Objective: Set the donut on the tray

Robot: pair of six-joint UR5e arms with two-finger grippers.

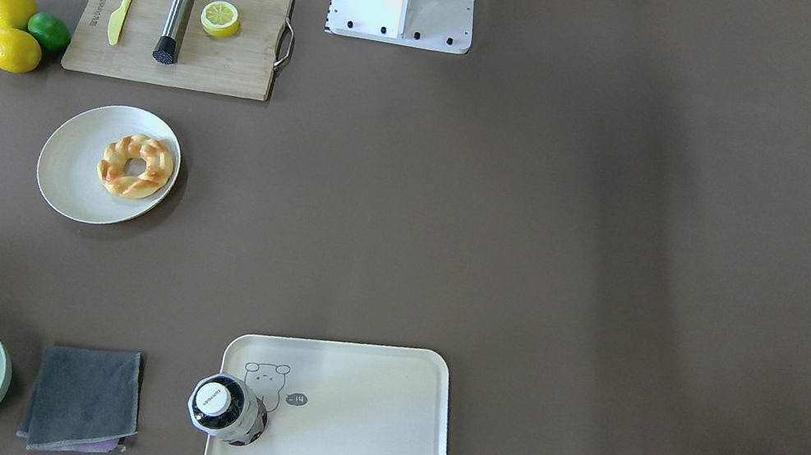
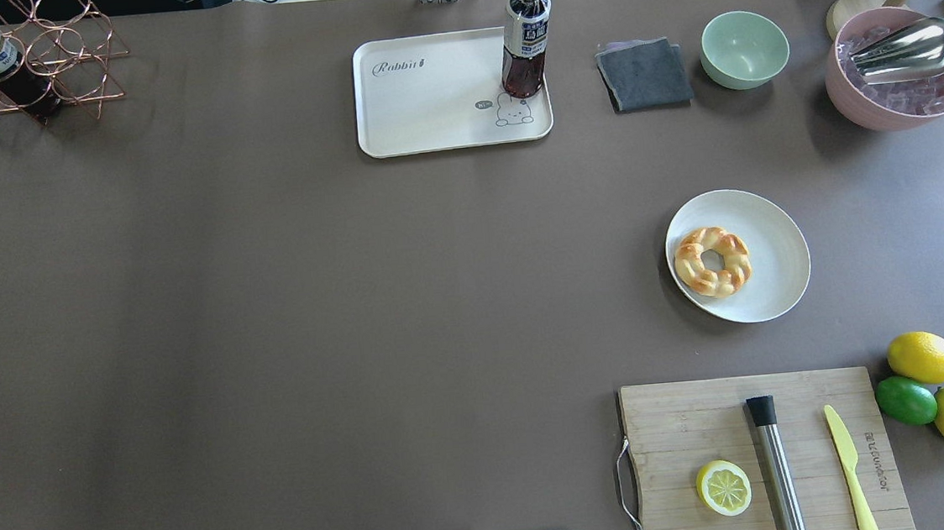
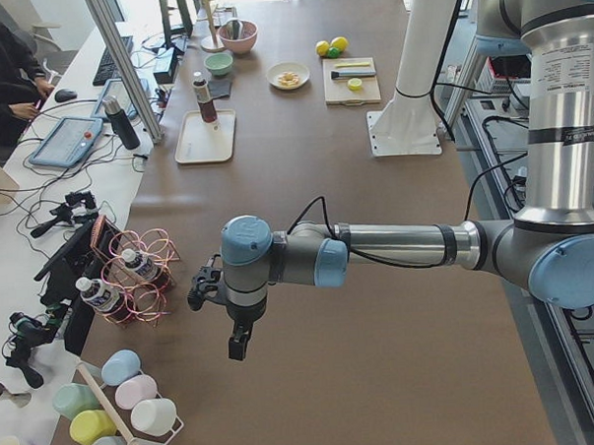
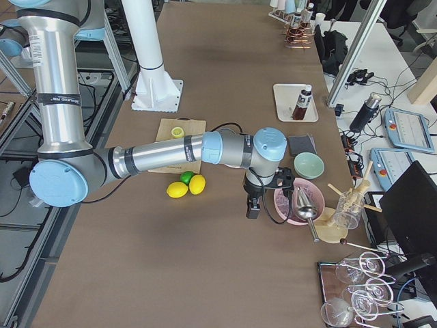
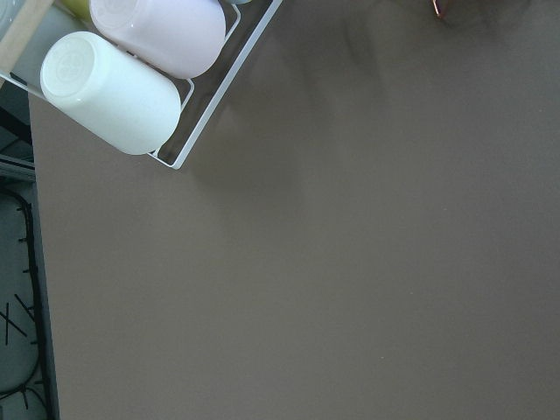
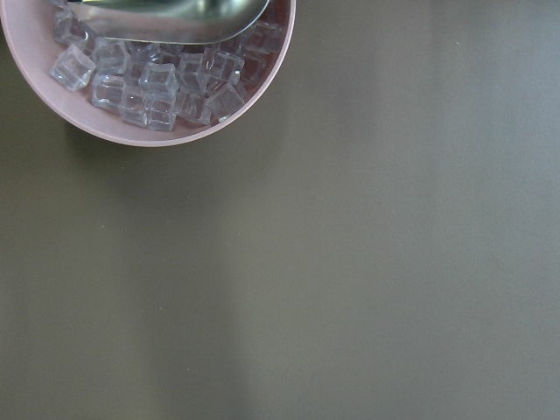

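Note:
The donut point(image 1: 137, 166) is a golden braided ring lying on a round off-white plate point(image 1: 71, 160); it also shows in the overhead view point(image 2: 713, 260). The cream tray point(image 1: 355, 419) with the bear drawing and "Rabbit" script lies at the table's far edge point(image 2: 425, 100), with a dark drink bottle point(image 2: 525, 37) standing on its corner. My left gripper point(image 3: 239, 338) hangs over the table's left end, far from both. My right gripper point(image 4: 252, 208) hangs beside the pink ice bowl point(image 4: 299, 201). I cannot tell whether either is open or shut.
A wooden cutting board point(image 2: 756, 453) holds a lemon half, a steel muddler and a yellow knife. Two lemons and a lime point(image 2: 906, 399) lie beside it. A green bowl point(image 2: 745, 48), a grey cloth point(image 2: 644, 74), a copper wire rack point(image 2: 19, 73) and a cup rack point(image 5: 131, 79) stand around the edges.

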